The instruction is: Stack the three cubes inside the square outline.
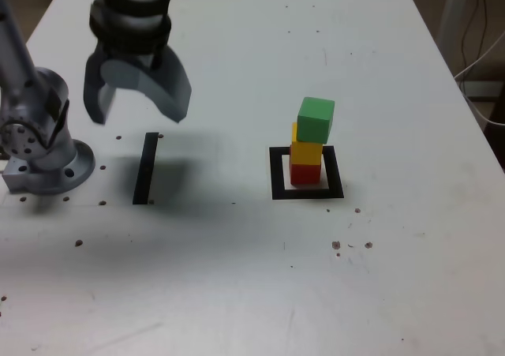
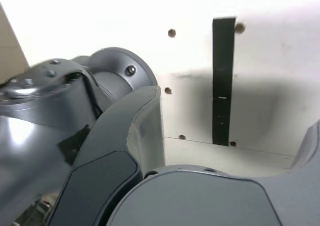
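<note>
In the exterior view the red cube [image 1: 305, 172] stands inside the square outline [image 1: 276, 173]. The yellow cube [image 1: 306, 151] rests on it, and the green cube [image 1: 316, 119] tops the stack, turned slightly and overhanging a little. My gripper [image 1: 136, 110] hangs open and empty above the table, far toward the exterior view's left of the stack. The wrist view shows both grey fingers [image 2: 132, 136] but none of the cubes or the outline.
A narrow black strip [image 1: 146, 168] [image 2: 223, 80] lies on the white table [image 1: 237, 277] under my gripper. The arm's grey base [image 1: 39, 147] [image 2: 75, 100] sits at the exterior view's left edge. Cables hang off the table's far right [image 1: 481, 56].
</note>
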